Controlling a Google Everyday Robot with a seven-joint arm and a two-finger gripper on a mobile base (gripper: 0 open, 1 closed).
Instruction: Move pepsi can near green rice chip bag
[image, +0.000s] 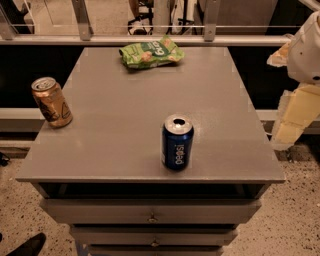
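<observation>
The pepsi can (177, 142), dark blue with a silver top and white lettering, stands upright near the front edge of the grey table (125, 115), a little right of the middle. The green rice chip bag (151, 52) lies flat at the table's far edge, near the middle. My gripper (292, 120) hangs off the table's right side, beyond the right edge. It is well to the right of the can and holds nothing that I can see.
A gold-brown can (51, 102) stands at the table's left edge. Drawers (152, 215) sit under the tabletop. A railing (150, 37) runs behind the table. A dark shoe (27, 245) is on the floor at lower left.
</observation>
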